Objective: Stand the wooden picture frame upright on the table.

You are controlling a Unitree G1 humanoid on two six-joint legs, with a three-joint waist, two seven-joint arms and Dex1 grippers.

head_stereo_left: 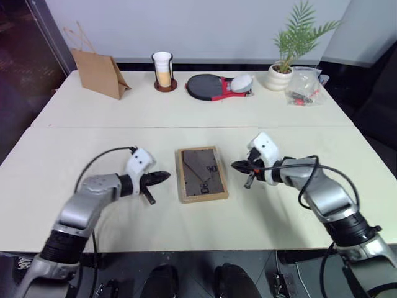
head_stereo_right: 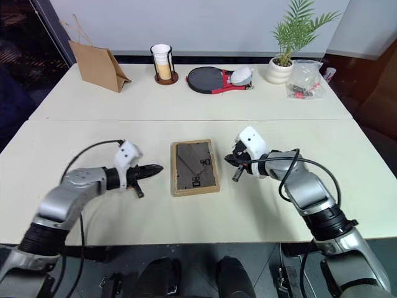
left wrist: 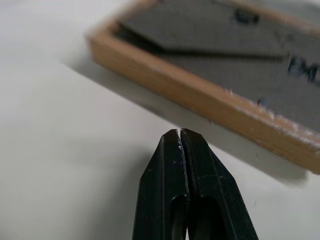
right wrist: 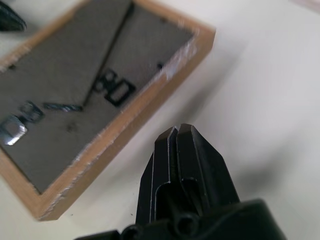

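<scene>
One seam crosses the table [head_stereo_left: 74, 205]; wooden picture frame [head_stereo_left: 202, 174] lies flat.

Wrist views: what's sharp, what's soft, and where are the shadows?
Left wrist view: left tool tip sharp, wooden picture frame soft, its shadow on the table. Right wrist view: right tool fairly sharp, frame's back blurred, soft shadow beside the frame's edge.
</scene>
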